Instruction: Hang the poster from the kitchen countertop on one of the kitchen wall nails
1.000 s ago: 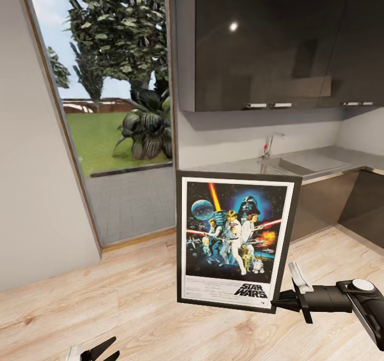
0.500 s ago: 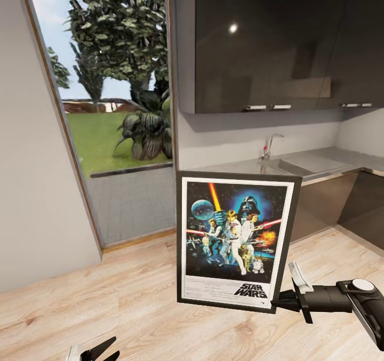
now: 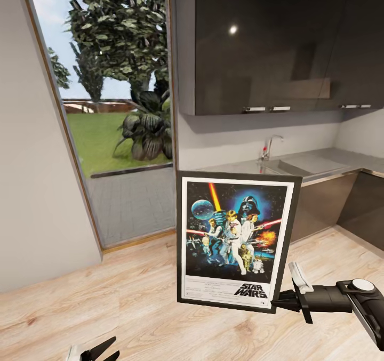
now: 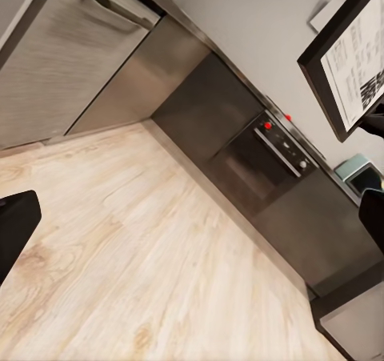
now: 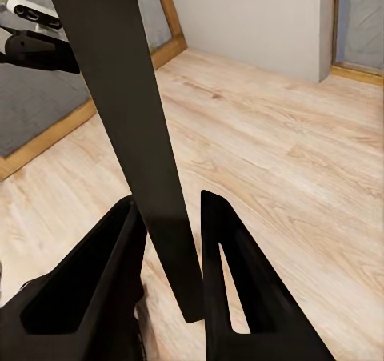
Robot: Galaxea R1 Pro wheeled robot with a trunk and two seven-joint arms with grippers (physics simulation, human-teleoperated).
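The poster (image 3: 234, 241) hangs upright in mid-air, facing me, above the wooden floor and in front of the counter's left end. My right gripper (image 3: 280, 301) is shut on its lower right corner. The right wrist view has the black frame edge (image 5: 136, 121) pinched between the two fingers (image 5: 112, 241). Low at my left, my left gripper (image 3: 101, 350) stands open and holds nothing; its fingers (image 4: 12, 233) are wide apart in the left wrist view, where a corner of the poster (image 4: 356, 57) also shows. The kitchen countertop (image 3: 341, 161) runs behind, with its tap (image 3: 271, 145).
A tall glazed door (image 3: 114, 110) with a garden outside stands to the left, next to a bare grey wall (image 3: 32, 190). Dark upper cabinets (image 3: 266, 41) hang over the counter. An oven (image 4: 264, 157) sits among the lower cabinet fronts. Wooden floor (image 3: 133, 302) lies underfoot.
The background has slipped slightly down in the picture, so the camera moved a little. The poster and both grippers keep their places.
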